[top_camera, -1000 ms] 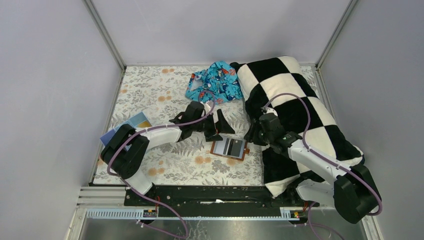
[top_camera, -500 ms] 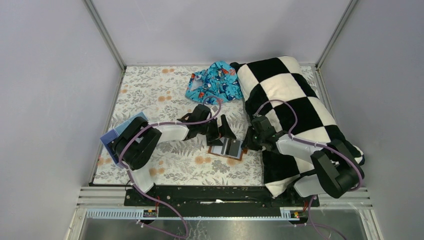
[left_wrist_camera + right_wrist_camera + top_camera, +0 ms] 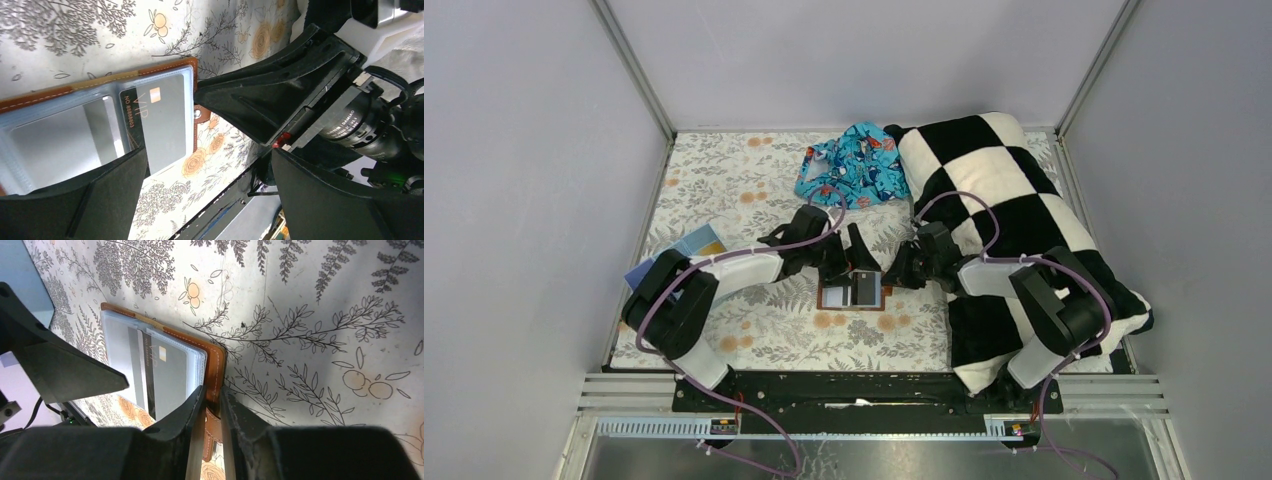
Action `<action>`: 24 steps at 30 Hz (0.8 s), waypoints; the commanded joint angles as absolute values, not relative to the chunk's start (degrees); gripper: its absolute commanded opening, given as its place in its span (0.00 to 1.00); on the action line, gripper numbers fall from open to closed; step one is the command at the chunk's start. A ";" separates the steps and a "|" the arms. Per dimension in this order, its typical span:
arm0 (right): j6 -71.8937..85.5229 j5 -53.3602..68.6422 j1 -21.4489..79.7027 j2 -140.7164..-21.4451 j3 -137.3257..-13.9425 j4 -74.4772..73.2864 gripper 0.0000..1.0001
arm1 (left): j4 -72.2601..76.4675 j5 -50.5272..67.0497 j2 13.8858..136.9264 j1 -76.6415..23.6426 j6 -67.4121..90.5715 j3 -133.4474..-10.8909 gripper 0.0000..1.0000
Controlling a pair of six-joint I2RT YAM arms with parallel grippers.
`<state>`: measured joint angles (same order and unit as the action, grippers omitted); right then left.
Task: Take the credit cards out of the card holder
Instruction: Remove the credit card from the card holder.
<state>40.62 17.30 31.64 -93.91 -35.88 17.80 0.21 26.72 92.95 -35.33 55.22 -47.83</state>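
Observation:
The reddish-brown card holder lies open on the floral cloth, with cards in clear sleeves. A dark grey card marked VIP sits in its right sleeve and a pale card in the left one. My right gripper is shut on the holder's right edge, and the right wrist view shows both fingers pinching the brown leather rim. My left gripper is wide open just behind and above the holder and holds nothing.
A black-and-white checkered cushion fills the right side, under my right arm. A blue patterned cloth lies at the back. A light-blue box sits at the left edge. Grey walls enclose the table.
The card holder has slid left with my right gripper on its right edge. My left gripper is in nearly the same place, still open.

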 commanded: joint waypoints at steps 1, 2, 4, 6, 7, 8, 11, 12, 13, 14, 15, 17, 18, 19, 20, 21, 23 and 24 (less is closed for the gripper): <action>39.23 12.51 31.57 -92.49 -36.04 13.97 0.30 | -3.68 23.01 88.39 -34.05 53.21 -49.50 0.99; 38.94 10.97 31.63 -90.87 -35.51 13.60 0.32 | -4.45 22.35 87.88 -34.02 52.99 -49.89 0.99; 38.15 9.13 31.62 -87.88 -34.65 12.92 0.33 | -5.13 22.32 87.56 -34.02 52.81 -50.58 0.99; 38.32 8.94 31.64 -85.63 -34.06 12.49 0.34 | -3.79 23.70 87.94 -34.06 53.22 -50.68 0.99; 38.74 9.46 31.71 -84.74 -33.74 12.39 0.34 | -2.62 24.56 88.32 -34.10 53.73 -50.45 0.99; 39.36 9.99 31.91 -83.87 -33.49 12.54 0.34 | -0.98 25.32 88.61 -34.24 54.57 -49.98 0.99; 40.31 10.88 33.29 -81.77 -33.55 12.76 0.34 | 2.06 25.62 89.47 -34.87 55.75 -49.11 0.99; 40.46 11.33 33.89 -81.50 -33.78 13.12 0.34 | 2.10 25.06 89.90 -35.03 55.57 -49.17 0.99; 40.51 11.97 34.29 -81.59 -34.02 13.67 0.33 | 2.11 24.51 90.28 -35.21 55.55 -49.22 0.99; 40.64 12.75 34.64 -81.99 -34.26 14.13 0.32 | 2.11 23.96 90.58 -35.31 55.58 -49.10 0.99; 40.80 13.48 34.86 -82.86 -34.65 14.37 0.31 | 2.11 23.53 90.90 -35.41 55.49 -49.01 0.99; 41.19 14.86 34.97 -84.59 -34.89 15.39 0.28 | 2.11 22.75 91.32 -35.59 55.12 -48.80 0.99; 41.45 15.34 34.98 -85.34 -34.78 16.06 0.27 | 2.11 22.68 91.58 -35.64 54.65 -48.74 0.99; 41.62 15.72 34.98 -86.06 -34.75 16.34 0.25 | 2.07 22.67 91.80 -35.68 54.08 -48.70 0.99; 41.79 16.37 34.98 -86.83 -34.80 16.89 0.24 | 1.84 22.60 92.06 -35.68 53.62 -48.69 0.99; 41.97 17.02 34.98 -87.37 -34.67 17.36 0.22 | 1.77 22.67 92.17 -35.76 53.24 -48.58 0.99; 42.50 18.59 35.00 -87.95 -34.35 19.11 0.21 | 1.76 22.68 92.20 -35.77 52.44 -48.30 0.99; 42.91 19.04 35.03 -87.93 -34.02 19.94 0.21 | 1.76 22.65 92.20 -35.77 52.08 -48.19 0.99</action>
